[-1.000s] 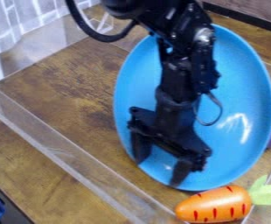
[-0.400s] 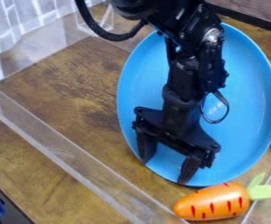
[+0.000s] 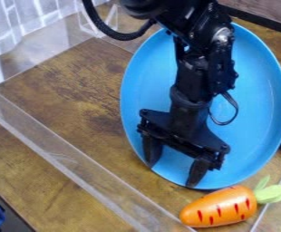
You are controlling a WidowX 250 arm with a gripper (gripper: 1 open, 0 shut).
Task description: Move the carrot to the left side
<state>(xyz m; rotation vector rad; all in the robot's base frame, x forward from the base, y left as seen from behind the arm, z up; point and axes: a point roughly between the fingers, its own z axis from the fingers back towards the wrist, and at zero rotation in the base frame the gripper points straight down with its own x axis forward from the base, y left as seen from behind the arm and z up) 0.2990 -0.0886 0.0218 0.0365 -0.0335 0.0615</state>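
1. The wooden table with brown boards point(image 3: 71, 91) is the largest thing here, and it gives the surface for the work. At its left part, brown wood shows between the plate and a clear plastic strip point(image 3: 76, 159), which runs slantwise toward the bottom; I judge this wood is a possible place for putting down.

2. The big blue oval plate point(image 3: 258, 86) lies on the right half, under the gripper.

3. The black robot gripper point(image 3: 176, 164) points down over the plate, and its fingers stand wide apart – I see nothing held between them.

4. The small orange toy carrot with dark stripes and green leafy top point(image 3: 220, 207) lies near the bottom right corner, just beside the lower edge of the plate. From the gripper it lies toward the bottom of the view and a little to the right. Its long axis goes slantwise, the leaves at upper right and the blunt orange end at lower left. So the next move, I think, must leave the plate and turn the fingers across this axis – the plate's rim is near and could be touched.
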